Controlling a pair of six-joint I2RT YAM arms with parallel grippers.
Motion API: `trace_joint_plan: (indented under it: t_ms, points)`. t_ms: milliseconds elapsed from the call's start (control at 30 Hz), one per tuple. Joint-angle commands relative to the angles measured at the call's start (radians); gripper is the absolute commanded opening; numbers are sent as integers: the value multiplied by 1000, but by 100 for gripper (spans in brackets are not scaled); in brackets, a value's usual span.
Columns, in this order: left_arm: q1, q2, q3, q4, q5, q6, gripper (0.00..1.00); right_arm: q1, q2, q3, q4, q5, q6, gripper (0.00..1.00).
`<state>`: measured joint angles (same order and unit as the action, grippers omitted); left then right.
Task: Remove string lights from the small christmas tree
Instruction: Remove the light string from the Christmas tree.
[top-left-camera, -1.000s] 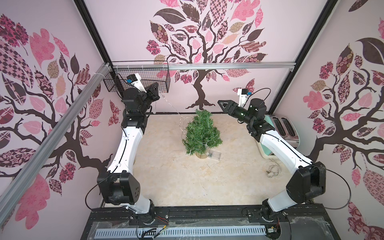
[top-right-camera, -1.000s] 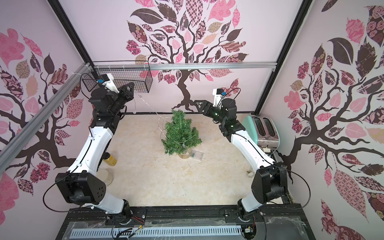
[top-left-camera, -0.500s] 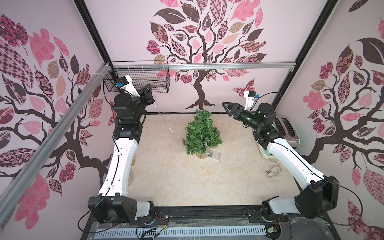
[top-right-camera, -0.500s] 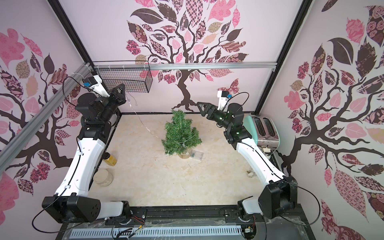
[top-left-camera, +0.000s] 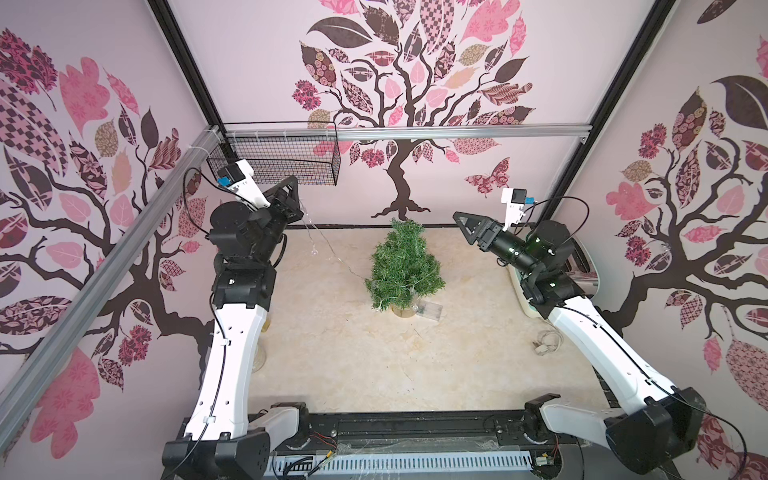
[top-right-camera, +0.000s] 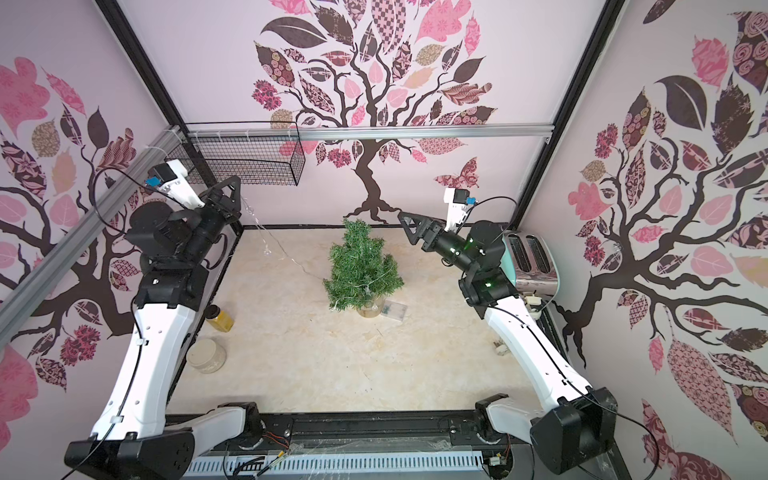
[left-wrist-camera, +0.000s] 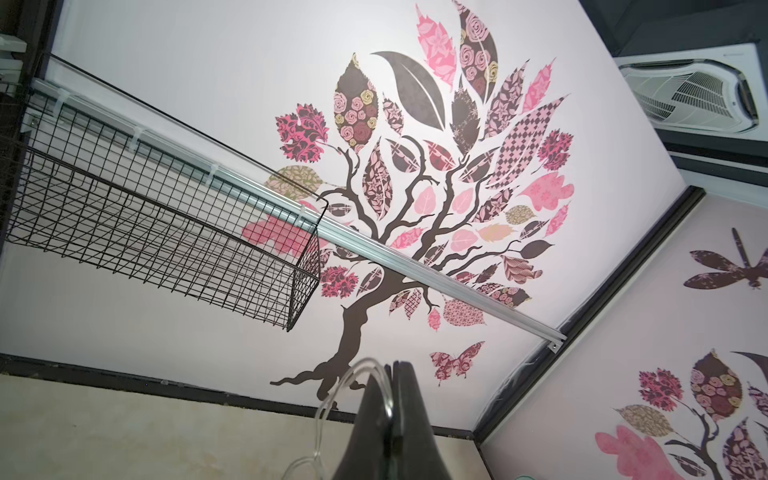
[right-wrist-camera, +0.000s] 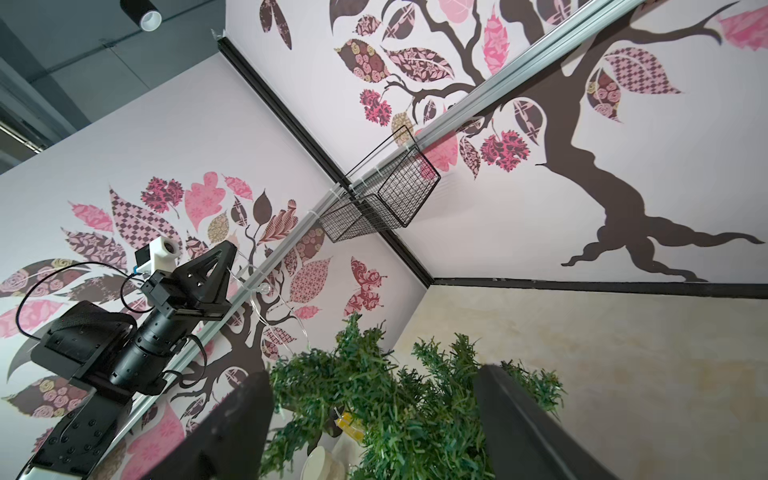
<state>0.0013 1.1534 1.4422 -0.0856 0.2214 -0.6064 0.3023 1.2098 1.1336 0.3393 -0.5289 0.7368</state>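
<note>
The small christmas tree (top-left-camera: 402, 266) (top-right-camera: 360, 270) stands upright at mid-table on its tan base. The string lights' thin wire (top-left-camera: 328, 246) (top-right-camera: 282, 254) runs from the tree's left side up to my left gripper (top-left-camera: 296, 195) (top-right-camera: 235, 195). That gripper is raised near the back-left corner and is shut on the clear wire (left-wrist-camera: 376, 376), which loops out beside the closed fingers (left-wrist-camera: 392, 365). More wire still winds through the lower branches. The clear box (top-left-camera: 430, 311) lies by the base. My right gripper (top-left-camera: 459, 217) (top-right-camera: 404, 217) hangs open up and right of the treetop, its fingers framing the tree (right-wrist-camera: 374, 399).
A black wire basket (top-left-camera: 274, 162) hangs on the back rail just behind my left gripper. A toaster (top-right-camera: 532, 262) stands at the right edge under my right arm. A yellow jar (top-right-camera: 220, 320) and a round tub (top-right-camera: 205, 355) sit at the left, and a white corded plug (top-left-camera: 546, 343) at the right.
My left arm has swung out to the left with the wire, so the slack loop is now a straight strand. My right gripper has drawn back to the right and opened a little wider.
</note>
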Motion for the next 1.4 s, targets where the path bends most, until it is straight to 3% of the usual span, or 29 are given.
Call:
trace_joint_plan:
  t_ms: [0, 200, 700, 833, 1000, 1100, 1367]
  points:
    - [-1, -44, -8, -32, 29, -12, 0, 4, 1, -29, 71, -96, 47, 82]
    - [-1, -74, 34, -83, 31, -1, 0, 22, -59, -86, 85, -149, -14, 83]
    - [-7, -37, 209, -120, 94, -65, 0, 120, -115, -57, -128, -172, -244, 80]
    - [-25, -47, 219, -116, 126, -97, 0, 200, -107, -29, -236, -119, -374, 80]
    - [-81, -60, 245, -117, 149, -120, 0, 248, -123, -62, -252, -86, -433, 81]
    - [-127, -70, 253, -120, 159, -127, 0, 288, -141, -79, -283, -31, -490, 80]
    - [-142, -114, 184, -66, 241, -238, 0, 473, -152, -118, -350, 174, -677, 81]
